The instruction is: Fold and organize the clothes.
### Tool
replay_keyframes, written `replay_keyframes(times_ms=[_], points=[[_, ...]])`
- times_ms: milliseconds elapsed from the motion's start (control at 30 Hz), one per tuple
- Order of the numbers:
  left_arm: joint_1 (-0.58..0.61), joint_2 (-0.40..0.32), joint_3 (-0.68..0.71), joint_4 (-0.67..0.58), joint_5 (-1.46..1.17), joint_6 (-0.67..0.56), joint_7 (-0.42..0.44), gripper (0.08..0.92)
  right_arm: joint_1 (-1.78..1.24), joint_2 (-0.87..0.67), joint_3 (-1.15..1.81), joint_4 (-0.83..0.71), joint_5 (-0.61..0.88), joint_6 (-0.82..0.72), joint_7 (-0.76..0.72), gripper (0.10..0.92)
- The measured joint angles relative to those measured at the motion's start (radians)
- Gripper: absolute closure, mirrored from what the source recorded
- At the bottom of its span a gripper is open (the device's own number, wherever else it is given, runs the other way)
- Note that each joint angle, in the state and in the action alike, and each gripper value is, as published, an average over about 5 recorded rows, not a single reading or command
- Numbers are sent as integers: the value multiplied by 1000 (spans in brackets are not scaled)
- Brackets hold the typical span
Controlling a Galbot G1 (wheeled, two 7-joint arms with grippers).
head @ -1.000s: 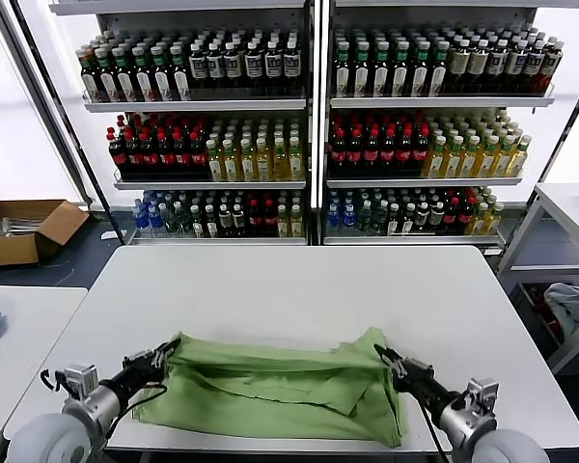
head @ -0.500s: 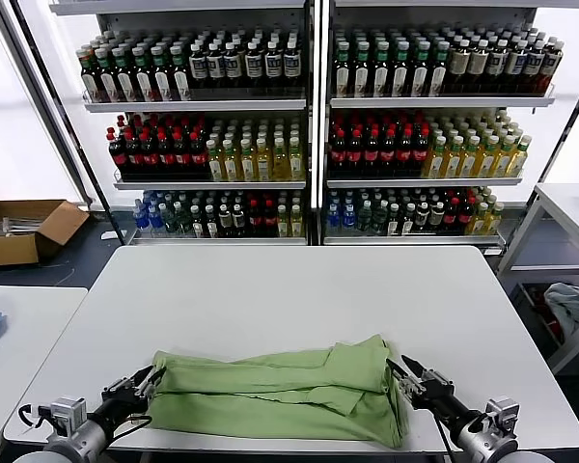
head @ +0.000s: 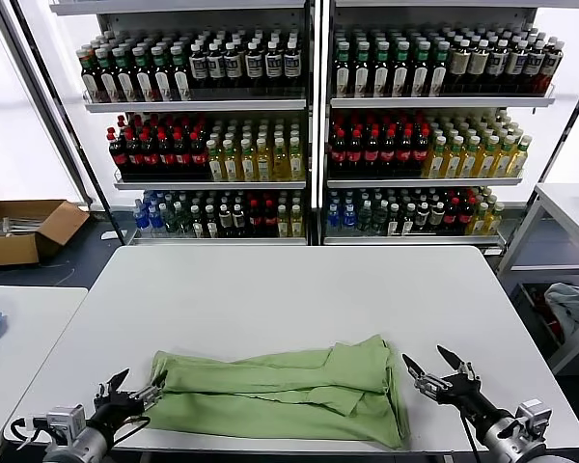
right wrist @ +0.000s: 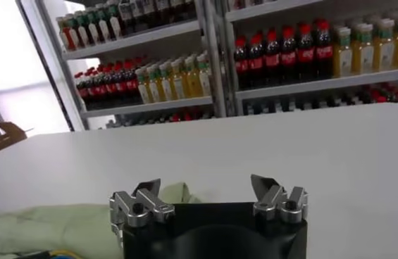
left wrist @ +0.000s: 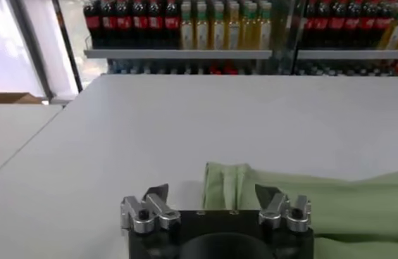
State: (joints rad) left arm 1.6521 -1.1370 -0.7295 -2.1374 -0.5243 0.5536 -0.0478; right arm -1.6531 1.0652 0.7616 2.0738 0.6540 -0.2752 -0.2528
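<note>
The green shirt [head: 280, 394] lies on the white table [head: 289, 289], near the edge closest to the robot, folded into a long low band with a few soft ridges and one flap lying over its right part. It looks light and limp, the sort of cloth that sags wherever it is not held, slides a little on the smooth top and drags its lower layers along when only one corner is lifted. I would take it at the two short ends, pinching through all the layers right at the corners, since a grip in the middle would only bunch it up. Its long axis runs left to right across the table, roughly parallel to the near edge, with the bulkier, thicker end toward the robot's right; I cannot tell which end the collar is at. The left gripper [head: 122, 393] sits low just off the left end of the shirt, its fingers [left wrist: 158, 192] spread wide and holding nothing, the fabric lying free just beyond them in the wrist view. The right gripper [head: 436, 370] hangs just beside the right end, clear of the cloth, its fingers [right wrist: 146, 188] equally wide and empty. Behind the table stand shelves of bottles [head: 309, 125].
</note>
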Motion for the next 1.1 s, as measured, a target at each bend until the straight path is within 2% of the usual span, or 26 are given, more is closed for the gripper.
replay_keyframes(times_ms=[100, 233, 667, 967, 1100], points=[[-5, -26, 26, 13, 14, 0, -24, 184, -9, -1, 13, 0, 1, 12, -4, 203], [-6, -56, 61, 26, 31, -1, -48, 219, -12, -2, 20, 1, 3, 22, -7, 203], [0, -109, 129, 42, 73, -16, -92, 585, -1, 1, 17, 1, 3, 35, -8, 203], [-15, -97, 140, 56, 108, -58, -101, 843, 11, -5, 15, 7, 5, 34, -7, 203], [-29, -73, 111, 67, 109, -72, -111, 900, 19, -9, 12, 13, 9, 29, -4, 203]])
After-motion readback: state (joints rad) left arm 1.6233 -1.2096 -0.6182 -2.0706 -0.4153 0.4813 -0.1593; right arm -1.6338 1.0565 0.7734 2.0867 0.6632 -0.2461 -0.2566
